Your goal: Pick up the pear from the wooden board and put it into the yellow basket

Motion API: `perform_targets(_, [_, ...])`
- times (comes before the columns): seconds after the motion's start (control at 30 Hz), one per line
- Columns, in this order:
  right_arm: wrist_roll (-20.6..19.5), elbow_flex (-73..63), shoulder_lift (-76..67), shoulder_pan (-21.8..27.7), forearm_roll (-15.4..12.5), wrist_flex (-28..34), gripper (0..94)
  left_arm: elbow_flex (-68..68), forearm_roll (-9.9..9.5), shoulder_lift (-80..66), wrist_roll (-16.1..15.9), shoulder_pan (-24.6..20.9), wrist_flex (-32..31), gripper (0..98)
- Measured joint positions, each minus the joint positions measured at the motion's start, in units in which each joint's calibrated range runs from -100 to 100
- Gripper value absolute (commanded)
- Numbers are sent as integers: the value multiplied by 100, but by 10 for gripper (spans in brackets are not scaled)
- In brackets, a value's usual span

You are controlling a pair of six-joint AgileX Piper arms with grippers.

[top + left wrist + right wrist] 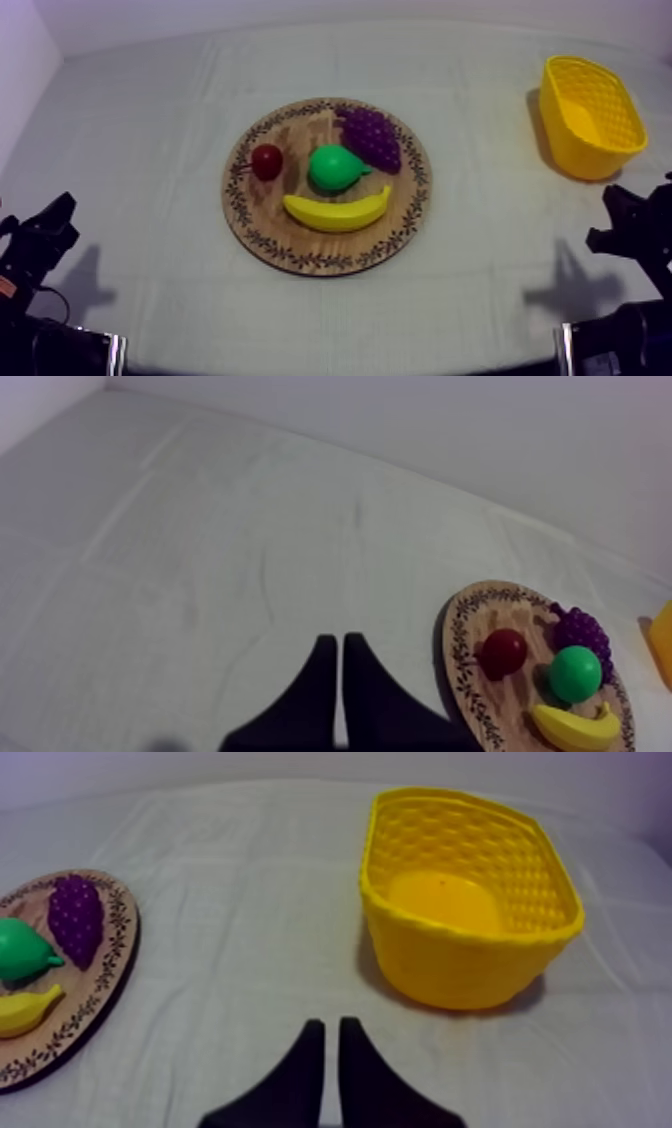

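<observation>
So the pear point(335, 168) is sitting on the wooden board point(300, 130), pretty much dead centre, bright green, lying on its side. It's packed in with 3 other toy fruits. The banana point(337, 211) curves along just in front of it, touching or near enough. The bunch of grapes point(372, 137) is right behind it toward the basket side, up against it. The small red fruit point(266, 161) is on the other side with a bit of bare wood between the 2.

The board is in the middle of the table point(150, 120), flat on the grey-white cloth. The yellow basket point(575, 150) stands upright way off at the far right side, well apart from the board.

Both arms are parked low at their own sides of the table, nowhere near the fruit. The left gripper point(340, 641) has its 2 black fingers pressed together into a narrow wedge, gripping nothing, over bare cloth with the board off to 1 side. The right gripper point(331, 1024) is the same deal, a narrow wedge with nothing in it, pointing at the cloth just short of the basket, the board's edge off to its other side.
</observation>
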Motion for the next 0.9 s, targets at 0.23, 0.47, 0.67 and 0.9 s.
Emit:
perform_targets(0.23, [-282,-334,0,-409,340,499,44,0,0,0,3,0,0,1])
perform_targets(0.47, [-341,-1584,390,-1012,299,1084,72,0,0,0,3,0,0,1])
perform_targets(0.67, [-503,-3301,1458,-1384,148,1759,151,0,0,0,3,0,0,1])
perform_targets(0.9, [-469,-5163,2797,-1872,159,2018,258,0,0,0,3,0,0,1])
